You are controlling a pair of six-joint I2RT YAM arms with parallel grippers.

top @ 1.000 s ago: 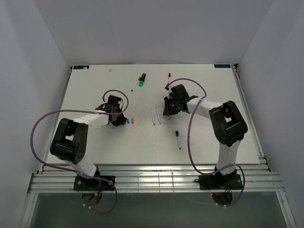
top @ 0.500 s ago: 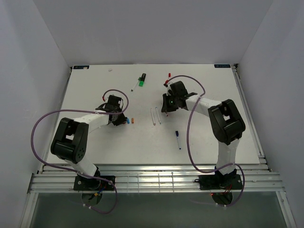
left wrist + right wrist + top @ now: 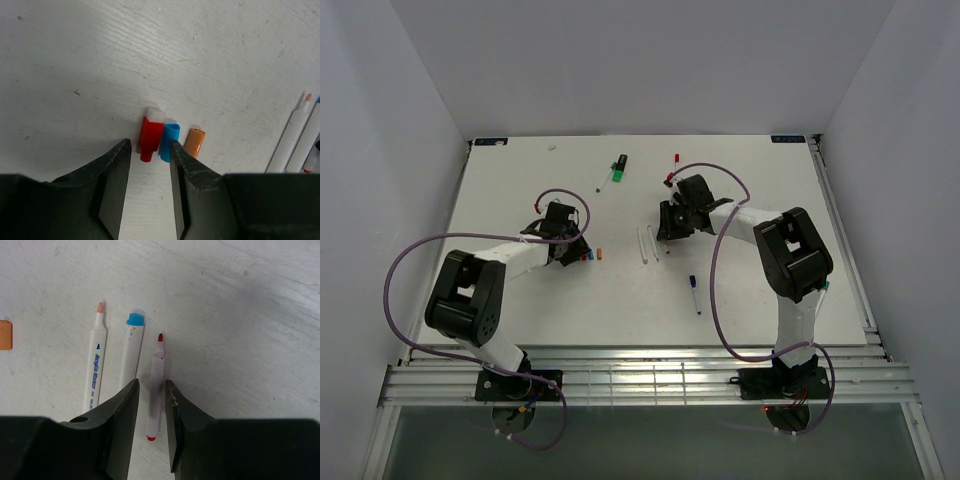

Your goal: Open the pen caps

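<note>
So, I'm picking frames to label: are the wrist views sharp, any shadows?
Left wrist: red cap, blue cap and orange cap sharp, soft shadow on the table at left; right wrist: red pen crisp, upper right dimmer; top external: even light, small detail lost.

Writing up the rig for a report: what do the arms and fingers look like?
The left arm and right arm are white links with black joints, each trailing a purple cable. Fingers are matte black wedges.
</note>
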